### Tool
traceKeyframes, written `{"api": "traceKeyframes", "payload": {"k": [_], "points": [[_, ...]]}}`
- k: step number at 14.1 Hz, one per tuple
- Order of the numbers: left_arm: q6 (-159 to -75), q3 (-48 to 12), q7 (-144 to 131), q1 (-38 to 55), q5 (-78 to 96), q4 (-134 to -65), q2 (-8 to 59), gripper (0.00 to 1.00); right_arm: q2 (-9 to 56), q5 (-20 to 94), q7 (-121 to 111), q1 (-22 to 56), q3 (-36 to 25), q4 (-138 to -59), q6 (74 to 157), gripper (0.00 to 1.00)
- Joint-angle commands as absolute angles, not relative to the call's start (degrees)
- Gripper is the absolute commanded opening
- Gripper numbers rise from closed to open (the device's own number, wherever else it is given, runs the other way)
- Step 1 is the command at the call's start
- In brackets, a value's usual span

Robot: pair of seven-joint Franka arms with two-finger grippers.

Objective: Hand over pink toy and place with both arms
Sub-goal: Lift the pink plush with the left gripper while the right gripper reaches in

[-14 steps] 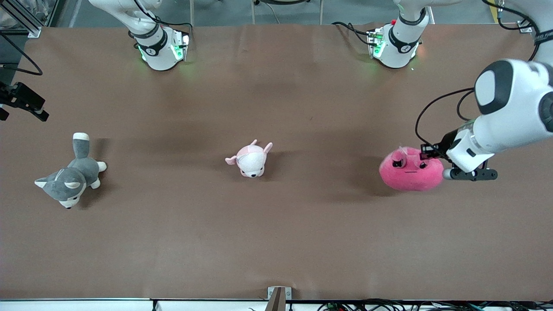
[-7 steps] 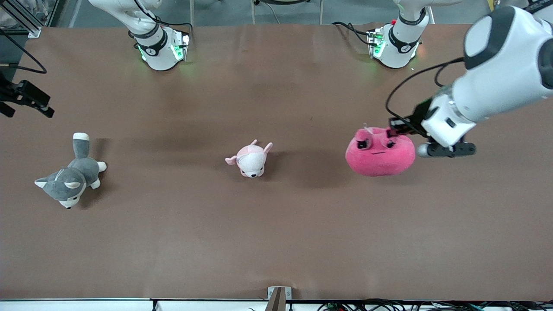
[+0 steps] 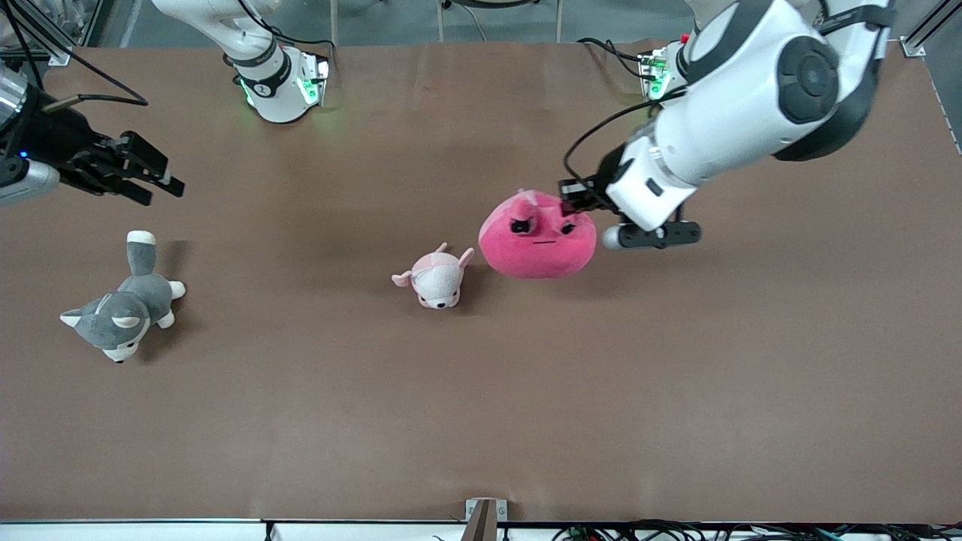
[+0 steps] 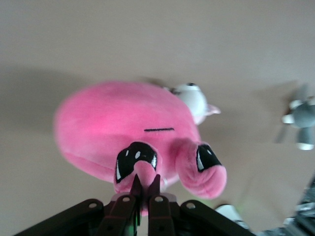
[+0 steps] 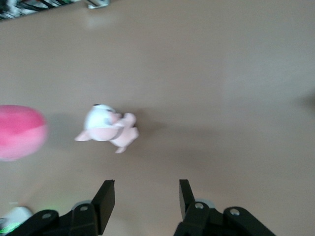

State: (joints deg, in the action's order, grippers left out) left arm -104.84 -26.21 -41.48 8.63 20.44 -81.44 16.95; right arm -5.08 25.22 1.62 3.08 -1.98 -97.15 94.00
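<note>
Now left claw point(image 3: 573, 201) pinches pink toy point(image 3: 537, 240) aloft.

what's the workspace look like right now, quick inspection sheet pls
surface: brown table, flat.
job's things: pink toy held in the air over mid-table.
clutter: pale pink-and-white plush mid-table; grey-and-white plush dog toward the right arm's end.
grippers: left gripper shut on the pink toy's top; right gripper open, over bare table.
cables: black cable looped at the left wrist.
surroundings: metal framing off the table's corner.
</note>
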Motion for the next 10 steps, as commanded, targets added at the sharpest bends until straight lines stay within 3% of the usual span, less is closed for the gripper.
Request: {"api": "traceKeyframes", "payload": {"k": [1, 10], "points": [[-110.6, -26.4, -48.8, 12.8, 25.7, -79.1, 19.5, 0.0, -2.7, 33.7, 9.9, 6.1, -2.5, -96.4, 93.9, 0.59], [-137.0, -26.4, -65.4, 25.4, 28.6, -76.3, 27.1, 0.01, 1.7, 40.3, 10.5, 12.2, -2.5, -95.2, 94.0, 0.55]]}}
